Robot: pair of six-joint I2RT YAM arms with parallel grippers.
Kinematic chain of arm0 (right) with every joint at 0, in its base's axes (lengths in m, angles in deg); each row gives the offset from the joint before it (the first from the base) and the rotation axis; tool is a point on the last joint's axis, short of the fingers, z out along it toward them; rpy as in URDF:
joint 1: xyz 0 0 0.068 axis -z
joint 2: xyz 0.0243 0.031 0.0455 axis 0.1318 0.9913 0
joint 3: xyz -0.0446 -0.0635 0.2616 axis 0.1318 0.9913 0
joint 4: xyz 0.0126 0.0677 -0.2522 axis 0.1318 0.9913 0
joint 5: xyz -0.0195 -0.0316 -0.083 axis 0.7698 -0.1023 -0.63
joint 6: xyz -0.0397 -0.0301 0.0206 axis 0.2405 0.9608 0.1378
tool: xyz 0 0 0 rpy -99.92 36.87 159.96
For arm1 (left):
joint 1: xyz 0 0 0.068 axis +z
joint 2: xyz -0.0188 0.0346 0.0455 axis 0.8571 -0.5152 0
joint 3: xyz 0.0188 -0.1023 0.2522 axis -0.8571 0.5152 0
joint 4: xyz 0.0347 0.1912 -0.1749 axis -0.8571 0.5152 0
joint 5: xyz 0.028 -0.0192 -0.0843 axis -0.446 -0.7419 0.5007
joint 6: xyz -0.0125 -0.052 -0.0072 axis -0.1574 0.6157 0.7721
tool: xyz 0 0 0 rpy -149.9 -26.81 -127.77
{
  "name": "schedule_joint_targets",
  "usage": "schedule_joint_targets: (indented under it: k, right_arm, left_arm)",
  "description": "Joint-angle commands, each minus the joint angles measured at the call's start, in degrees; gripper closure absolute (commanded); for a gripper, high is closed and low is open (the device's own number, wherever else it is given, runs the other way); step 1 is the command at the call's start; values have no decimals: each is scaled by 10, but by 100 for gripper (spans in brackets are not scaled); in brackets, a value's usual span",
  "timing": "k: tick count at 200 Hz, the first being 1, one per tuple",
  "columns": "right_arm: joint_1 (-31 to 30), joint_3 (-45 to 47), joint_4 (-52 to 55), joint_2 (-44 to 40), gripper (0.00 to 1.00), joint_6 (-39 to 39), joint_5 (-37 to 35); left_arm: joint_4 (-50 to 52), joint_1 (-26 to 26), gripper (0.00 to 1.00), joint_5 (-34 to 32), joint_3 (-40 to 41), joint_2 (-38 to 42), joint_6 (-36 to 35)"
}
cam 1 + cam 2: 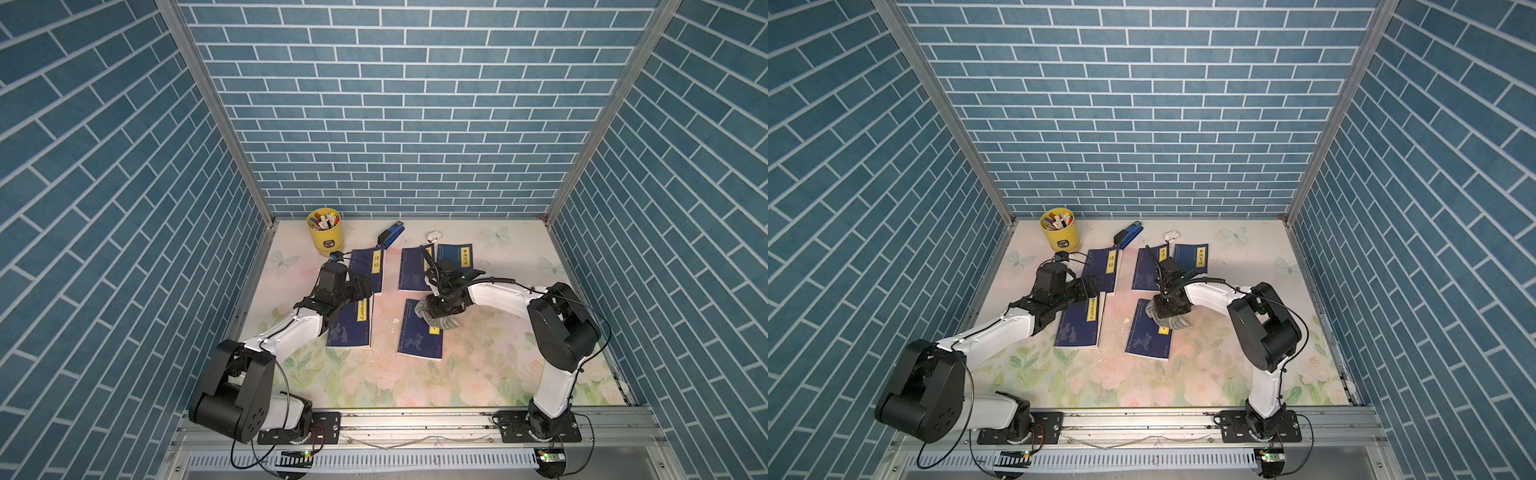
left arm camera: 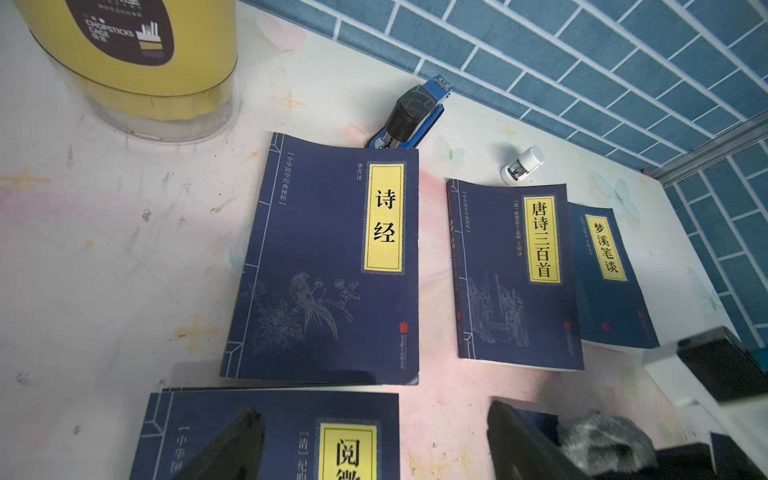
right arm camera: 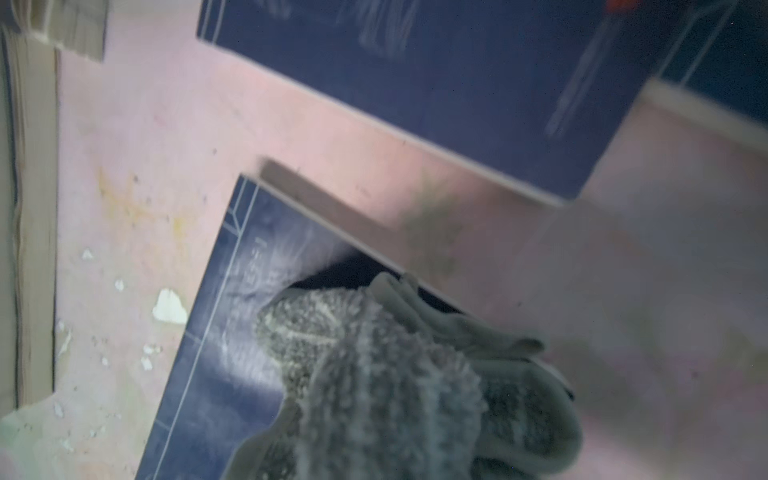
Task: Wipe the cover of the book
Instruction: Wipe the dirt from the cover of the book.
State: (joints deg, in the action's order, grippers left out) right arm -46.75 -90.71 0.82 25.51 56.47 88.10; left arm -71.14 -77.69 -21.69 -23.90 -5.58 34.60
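Note:
The book [image 1: 417, 338] [image 1: 1147, 338] under the cloth is dark blue with a yellow title label and lies flat at the front right of the group. A grey fuzzy cloth [image 1: 437, 319] [image 1: 1173, 321] [image 3: 374, 374] rests on its far end. My right gripper [image 1: 441, 308] [image 1: 1170, 307] is shut on the cloth and presses it down; the cloth hides the jaws in the right wrist view. Pale smears show on the cover [image 3: 232, 374] beside the cloth. My left gripper [image 1: 362, 291] [image 2: 372, 409] hovers open over the far end of the front left book [image 1: 350, 328], holding nothing.
Three more blue books [image 1: 369, 268] [image 1: 415, 269] [image 1: 457, 254] lie in a row behind. A yellow pen cup [image 1: 325, 230], a blue stapler [image 1: 390, 235] and a small white object [image 1: 433, 237] stand near the back wall. White crumbs [image 1: 395, 321] lie between the front books.

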Motion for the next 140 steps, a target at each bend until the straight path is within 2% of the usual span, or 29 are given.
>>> schedule_joint_targets:
  k: [1,18,91,118,140]
  right_arm:
    - [2,-27,47,54,87,40,-36]
    - [-1,-55,37,64,86,35,2]
    - [-61,-150,60,122,86,33,10]
    - [-76,-137,62,113,86,30,13]
    - [-79,-79,53,71,86,16,17]
  left_arm:
    - [4,4,11,-4,12,7,-1]
    - [5,4,11,-6,13,8,0]
    - [2,4,11,-8,11,4,-2]
    - [1,3,11,-7,11,4,-2]
    - [5,3,11,-12,12,7,-4]
